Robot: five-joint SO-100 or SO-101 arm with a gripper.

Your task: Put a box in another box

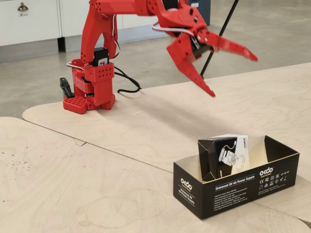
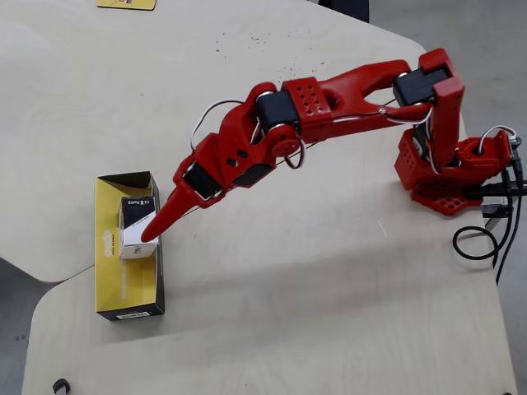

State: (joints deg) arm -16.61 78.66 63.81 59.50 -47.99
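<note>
The pincer (image 1: 233, 70) is seen spread wide and empty in the fixed view, raised well above the tabletop (image 1: 146, 121), with one finger pointed toward four o'clock and the other toward three o'clock. In the overhead view the pincer (image 2: 160, 226) is shown over the near wall of the long black box (image 2: 132, 309), its tip overlapping the small carton (image 2: 136, 226) in the picture only; the fixed view makes clear that nothing is touched. The small carton (image 1: 223, 158) is found inside the long black box (image 1: 233, 187), resting on its pale floor toward the left end of the fixed view, and it is seen slightly tilted. From the pincer, the carton lies at about six o'clock in the fixed view, well apart and lower. The task is judged to be essentially done: the carton has been set inside the larger box and released. Only the withdrawal of the arm (image 2: 329, 95) toward its base (image 2: 449, 177) appears to be left.
</note>
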